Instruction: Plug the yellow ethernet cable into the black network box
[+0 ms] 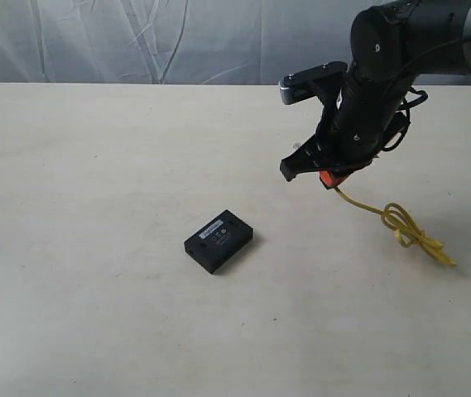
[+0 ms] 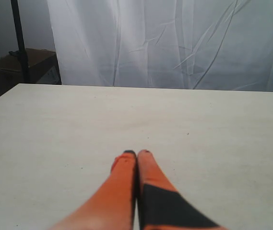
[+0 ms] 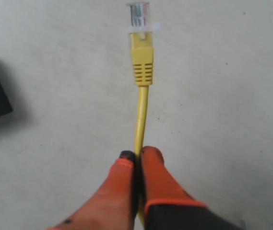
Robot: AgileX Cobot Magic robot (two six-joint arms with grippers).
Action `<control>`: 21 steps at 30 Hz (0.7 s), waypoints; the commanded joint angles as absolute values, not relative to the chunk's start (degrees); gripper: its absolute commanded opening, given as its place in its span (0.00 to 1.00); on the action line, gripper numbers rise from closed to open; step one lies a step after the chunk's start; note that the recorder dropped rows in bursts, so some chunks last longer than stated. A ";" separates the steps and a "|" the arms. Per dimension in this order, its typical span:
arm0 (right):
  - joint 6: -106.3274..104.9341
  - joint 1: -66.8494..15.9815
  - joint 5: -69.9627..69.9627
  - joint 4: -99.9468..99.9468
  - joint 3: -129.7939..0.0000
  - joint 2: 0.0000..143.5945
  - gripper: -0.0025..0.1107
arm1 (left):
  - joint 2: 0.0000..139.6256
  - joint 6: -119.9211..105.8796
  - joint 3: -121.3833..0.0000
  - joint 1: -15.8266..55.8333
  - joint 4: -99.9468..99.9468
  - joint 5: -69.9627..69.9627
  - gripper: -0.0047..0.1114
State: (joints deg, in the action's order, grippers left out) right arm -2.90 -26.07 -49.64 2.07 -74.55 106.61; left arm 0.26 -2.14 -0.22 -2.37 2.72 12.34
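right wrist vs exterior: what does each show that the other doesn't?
Right wrist only: a plain view of the clear plug on the yellow ethernet cable, sticking out ahead of the right gripper, jaws shut on the cord. Exterior only: the whole black network box with its white label, and the cable's looped tail lying on the table. Both: cable, gripper, table, and the box, though the wrist view catches just its corner.
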 commanded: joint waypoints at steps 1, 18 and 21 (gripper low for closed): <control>-3.31 -26.09 -49.13 2.66 -74.47 106.01 0.02 | 0.00 -2.14 0.00 -2.44 2.72 11.79 0.04; -3.31 -26.35 -45.77 2.26 -70.38 106.01 0.02 | 0.00 -2.14 0.00 -2.44 0.76 -1.39 0.04; -4.45 -26.82 -45.77 2.26 -70.38 106.01 0.02 | 0.00 -2.14 0.00 -2.44 0.76 -7.41 0.04</control>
State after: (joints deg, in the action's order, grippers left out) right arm -3.14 -26.40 -46.46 2.06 -70.60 106.52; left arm 0.26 -2.14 -0.22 -2.37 1.21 -1.07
